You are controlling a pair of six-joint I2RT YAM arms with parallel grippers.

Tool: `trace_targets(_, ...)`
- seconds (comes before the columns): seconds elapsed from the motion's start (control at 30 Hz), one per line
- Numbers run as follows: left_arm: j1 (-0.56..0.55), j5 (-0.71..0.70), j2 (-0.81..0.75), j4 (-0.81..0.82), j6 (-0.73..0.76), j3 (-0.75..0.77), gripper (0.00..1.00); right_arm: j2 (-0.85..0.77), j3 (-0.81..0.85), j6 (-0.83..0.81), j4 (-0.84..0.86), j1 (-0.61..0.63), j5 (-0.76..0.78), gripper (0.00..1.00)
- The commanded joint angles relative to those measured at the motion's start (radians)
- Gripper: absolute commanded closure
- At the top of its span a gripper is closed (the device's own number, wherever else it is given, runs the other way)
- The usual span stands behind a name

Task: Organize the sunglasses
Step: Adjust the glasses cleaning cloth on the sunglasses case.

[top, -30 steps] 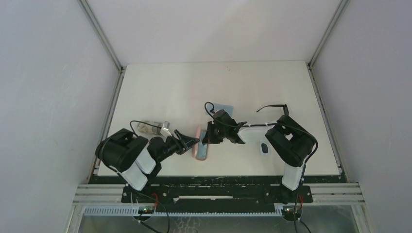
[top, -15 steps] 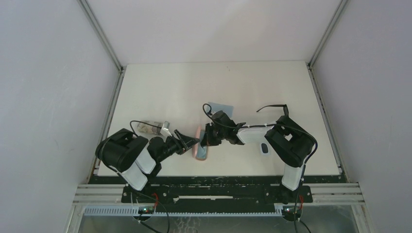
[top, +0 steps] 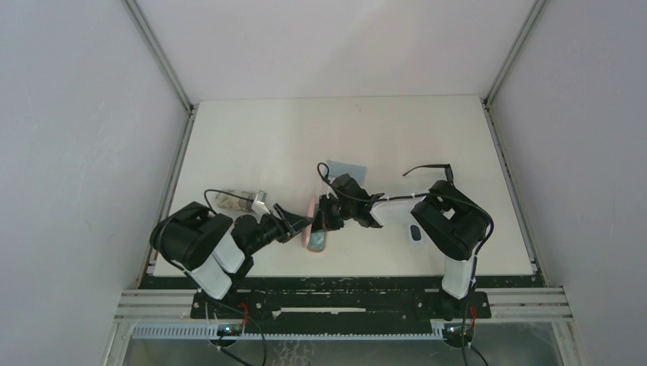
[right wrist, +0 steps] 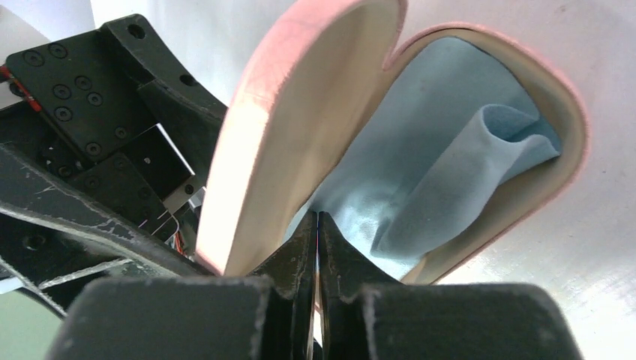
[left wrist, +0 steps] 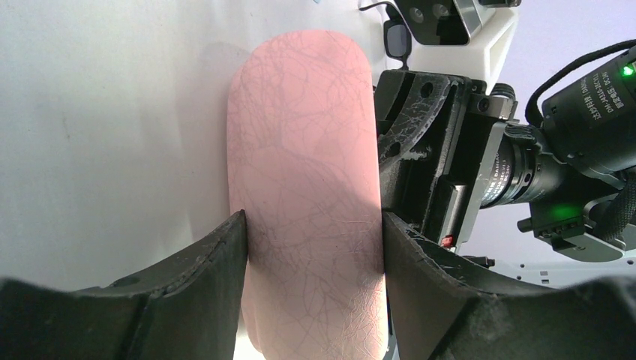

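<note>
Stage: judged early; a case is being prepared and no glasses are in one yet.
Done: the pink case (right wrist: 300, 105) is open with its lid raised, and a light-blue cloth (right wrist: 450, 150) lies crumpled inside it.
Left to do: the sunglasses (top: 429, 166) go into a case, the lid is shut, and the remaining loose pieces are probably sorted too.
Left gripper (left wrist: 311, 225): partly spread, with a finger pressed to each long side of the pink case, holding it on the worktop (top: 259, 130).
Right gripper (right wrist: 319, 221): fully closed, with its tips on the cloth at the case's mouth; whether a fold is pinched cannot be told.
Sunglasses, position: on bare worktop beyond the right arm, well apart from both cases and untouched.
Count, worktop: one.
Count, arms: two.
Count, cases: two, the pink one at centre and a grey-patterned case (top: 235, 201) beside the left arm.
Count, light-blue cloths: two, one inside the pink case and a flat cloth (top: 345, 167) just beyond the right gripper.
Count, sunglasses: one pair is certain.
Count, unidentified: one small oval piece (top: 414, 232) near the right arm, too small to name.
</note>
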Motion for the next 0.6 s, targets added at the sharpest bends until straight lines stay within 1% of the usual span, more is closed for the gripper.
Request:
trace_targets(0.0,-0.003,0.01,0.003,0.062,-0.004,0.027,0.82,-0.002,0.033,0.014,0.062,0.003,-0.05,1.0)
trace_targets(0.13,-0.003,0.009,0.003,0.062,-0.005,0.027,0.82,-0.007,0.032,0.017,0.071,0.004,-0.074,1.0)
trace_targets(0.33,-0.002,0.01,0.001,0.062,-0.005,0.029,0.83,-0.029,-0.023,0.062,0.173,-0.013,-0.089,1.0)
trace_targets(0.47,-0.003,0.012,0.004,0.063,-0.006,0.029,0.82,-0.06,-0.076,0.083,0.206,-0.029,-0.055,0.98)
trace_targets(0.57,-0.002,0.015,0.005,0.064,-0.006,0.032,0.83,-0.086,-0.088,0.061,0.165,-0.032,-0.006,0.98)
